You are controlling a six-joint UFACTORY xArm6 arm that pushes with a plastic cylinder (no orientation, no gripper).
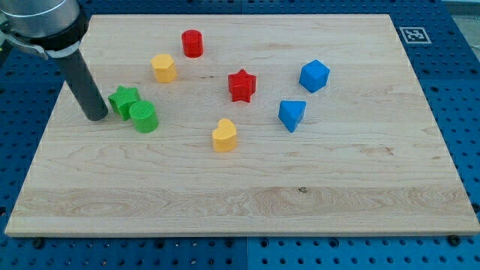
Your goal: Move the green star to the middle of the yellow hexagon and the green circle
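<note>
The green star (124,100) lies at the board's left, touching the green circle (143,117), which sits just to its lower right. The yellow hexagon (163,67) is up and to the right of the star, a short gap away. My tip (96,116) rests on the board just left of the green star, very close to it or touching it.
A red cylinder (193,43) stands near the top. A red star (241,85) is at the centre, a yellow heart (224,136) below it. A blue cube (314,76) and a blue wedge-like block (292,115) are to the right. The wooden board (337,195) lies on a blue pegboard.
</note>
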